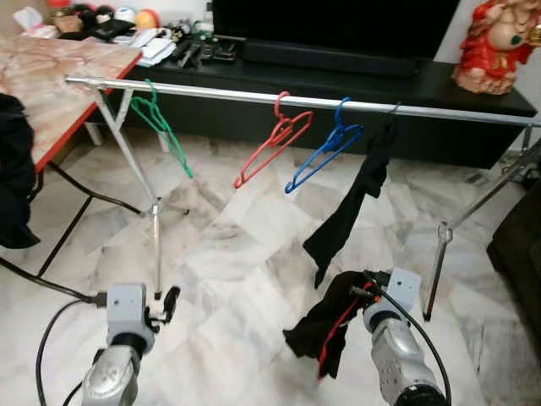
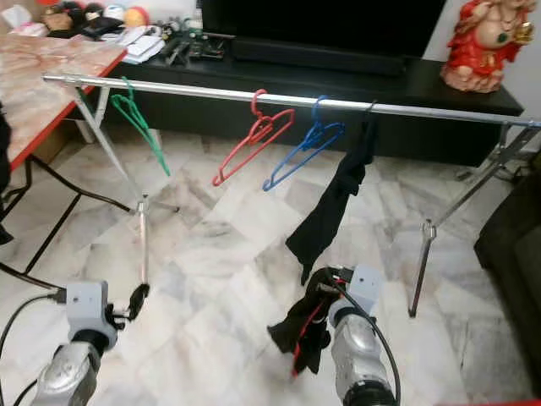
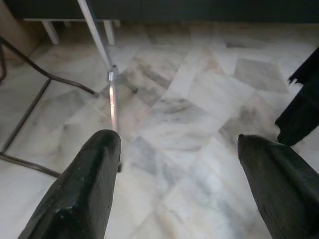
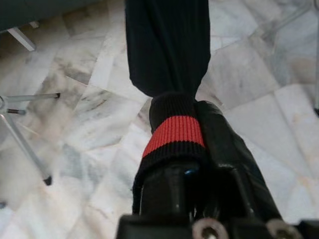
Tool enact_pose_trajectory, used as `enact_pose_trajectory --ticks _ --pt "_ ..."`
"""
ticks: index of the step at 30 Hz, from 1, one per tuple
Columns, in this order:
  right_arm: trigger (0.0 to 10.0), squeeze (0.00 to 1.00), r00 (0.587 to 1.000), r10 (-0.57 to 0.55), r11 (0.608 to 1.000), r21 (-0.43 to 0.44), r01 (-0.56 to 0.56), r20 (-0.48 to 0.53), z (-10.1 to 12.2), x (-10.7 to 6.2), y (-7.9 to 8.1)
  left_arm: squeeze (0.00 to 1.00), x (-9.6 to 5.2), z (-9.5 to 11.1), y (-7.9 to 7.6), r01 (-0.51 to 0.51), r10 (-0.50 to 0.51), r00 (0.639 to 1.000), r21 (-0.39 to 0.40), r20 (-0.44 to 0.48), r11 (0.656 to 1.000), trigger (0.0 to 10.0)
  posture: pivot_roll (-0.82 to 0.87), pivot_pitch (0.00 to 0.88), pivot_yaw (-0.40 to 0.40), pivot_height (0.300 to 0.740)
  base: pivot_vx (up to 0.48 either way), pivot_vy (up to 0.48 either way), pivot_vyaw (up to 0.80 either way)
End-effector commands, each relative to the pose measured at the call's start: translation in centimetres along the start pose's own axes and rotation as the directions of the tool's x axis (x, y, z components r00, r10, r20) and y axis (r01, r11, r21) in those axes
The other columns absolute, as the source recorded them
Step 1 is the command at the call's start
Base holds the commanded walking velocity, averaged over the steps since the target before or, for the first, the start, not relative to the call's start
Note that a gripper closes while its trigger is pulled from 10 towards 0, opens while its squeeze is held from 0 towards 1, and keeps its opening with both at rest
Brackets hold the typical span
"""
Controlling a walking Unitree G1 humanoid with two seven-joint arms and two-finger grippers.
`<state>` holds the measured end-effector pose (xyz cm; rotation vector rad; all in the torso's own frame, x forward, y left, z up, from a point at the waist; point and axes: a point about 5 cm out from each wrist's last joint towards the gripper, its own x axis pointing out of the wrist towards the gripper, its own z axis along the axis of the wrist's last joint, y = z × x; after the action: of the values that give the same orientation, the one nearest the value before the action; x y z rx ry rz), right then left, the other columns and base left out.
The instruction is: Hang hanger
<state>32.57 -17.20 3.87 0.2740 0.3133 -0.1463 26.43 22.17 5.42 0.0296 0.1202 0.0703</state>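
1. Nearest the camera, the right gripper (image 1: 365, 292) is low, below the rail (image 1: 254, 96), with its jaws pinched on a dark garment (image 1: 319, 326); in the right wrist view a black cuff with a red band (image 4: 174, 130) lies bunched over the fingers.
2. Further along, the left gripper (image 1: 172, 300) is held low near the rail's left leg (image 1: 155, 237), jaws spread apart and empty, as the left wrist view shows with bare marble floor (image 3: 199, 114) between the fingers (image 3: 82, 194).
3. On the rail hang a green hanger (image 1: 161, 123), a red hanger (image 1: 275, 139), a blue hanger (image 1: 325, 152) and a black cloth (image 1: 351, 203), in that order from the rail's left end.
4. Judged from this, the carrying step is in hand: the garment is gripped but not yet on the rail.
5. The next move likely calls for lifting the garment above the rail, probably at the bare stretch right of the black cloth, then lowering it on without snagging that cloth.
6. No brand, label or writing can be read.
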Motion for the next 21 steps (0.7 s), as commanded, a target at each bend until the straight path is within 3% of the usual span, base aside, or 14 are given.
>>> enact_pose_trajectory --ticks 1,5,21 --pt "10.0 0.0 1.0 -0.023 1.0 -0.001 0.023 0.017 0.29 0.0 -0.69 0.0 0.12 0.36 -0.17 0.006 -0.007 1.0 0.002 0.004 1.0 10.0 0.07 0.186 -0.02 0.74 0.352 0.0 -0.79" --pt "10.0 0.0 1.0 -0.022 1.0 0.002 0.022 0.018 0.23 -0.02 -0.64 0.0 0.09 0.4 -0.16 0.007 -0.007 1.0 0.001 0.004 1.0 10.0 0.07 0.186 -0.021 0.74 0.352 0.0 -0.69" --pt "10.0 0.0 0.999 -0.018 1.0 -0.011 0.018 0.039 0.28 -0.03 -0.53 0.0 -0.01 0.54 0.0 0.006 -0.006 1.0 0.003 0.0 1.0 10.0 0.07 0.172 -0.02 0.74 0.355 0.0 0.0"
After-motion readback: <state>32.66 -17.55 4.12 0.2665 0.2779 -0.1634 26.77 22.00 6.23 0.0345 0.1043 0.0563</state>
